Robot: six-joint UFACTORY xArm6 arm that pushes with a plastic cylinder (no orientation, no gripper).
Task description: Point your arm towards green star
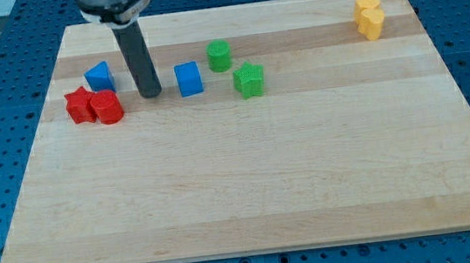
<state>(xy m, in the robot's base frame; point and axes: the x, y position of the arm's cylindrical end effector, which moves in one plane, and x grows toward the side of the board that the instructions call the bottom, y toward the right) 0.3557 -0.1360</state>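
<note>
The green star (pixel 249 79) lies on the wooden board (pixel 248 174) in its upper middle. My tip (pixel 151 95) rests on the board well to the view's left of the star, with the blue cube (pixel 188 79) between them. The tip is just left of the blue cube and right of the red cylinder (pixel 107 107). The dark rod rises from the tip toward the view's top.
A green cylinder (pixel 219 55) stands just up-left of the star. A blue triangular block (pixel 99 77) and a red star (pixel 80 105) sit at the left beside the red cylinder. Two yellow blocks (pixel 369 17) sit at the top right corner.
</note>
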